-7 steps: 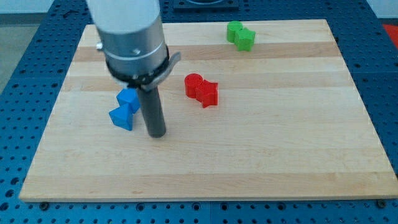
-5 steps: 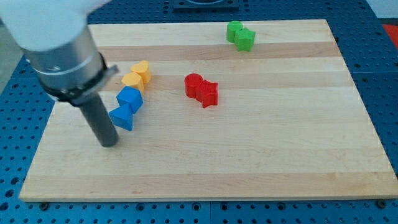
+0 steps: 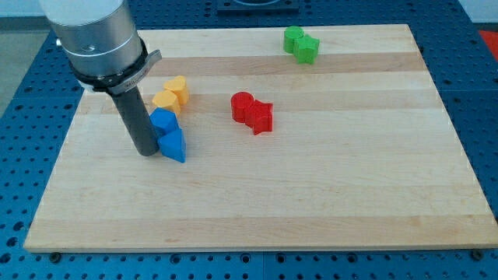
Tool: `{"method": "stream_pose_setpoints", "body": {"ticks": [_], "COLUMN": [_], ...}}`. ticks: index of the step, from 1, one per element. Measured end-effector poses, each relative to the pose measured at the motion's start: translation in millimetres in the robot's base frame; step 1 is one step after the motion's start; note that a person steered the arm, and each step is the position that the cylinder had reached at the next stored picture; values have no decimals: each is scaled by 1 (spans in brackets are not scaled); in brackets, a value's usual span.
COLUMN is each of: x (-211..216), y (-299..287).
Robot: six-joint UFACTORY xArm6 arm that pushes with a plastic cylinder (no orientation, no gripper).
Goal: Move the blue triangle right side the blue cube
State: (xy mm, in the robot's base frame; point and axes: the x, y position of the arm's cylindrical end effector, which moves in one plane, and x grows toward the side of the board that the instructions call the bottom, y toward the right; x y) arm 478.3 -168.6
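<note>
The blue triangle lies on the wooden board at the view's left of centre. The blue cube sits just above it, touching its upper left. My tip rests on the board right against the triangle's left side, below and left of the cube. The rod rises from there to the large grey arm body at the view's top left.
Two yellow blocks sit touching just above the blue cube. Two red blocks sit near the board's middle. Two green blocks sit near the top edge, right of centre.
My tip moved from below and left of the blue pair mostly up the view and slightly right. The blue triangle slid to the right, from the cube's lower left to below it.
</note>
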Motion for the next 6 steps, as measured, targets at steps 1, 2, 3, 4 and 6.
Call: {"method": "stream_pose_setpoints", "body": {"ticks": [1, 2, 3, 4, 6], "x": [22, 33, 33, 32, 29], "y": [-7, 26, 53, 54, 44]}}
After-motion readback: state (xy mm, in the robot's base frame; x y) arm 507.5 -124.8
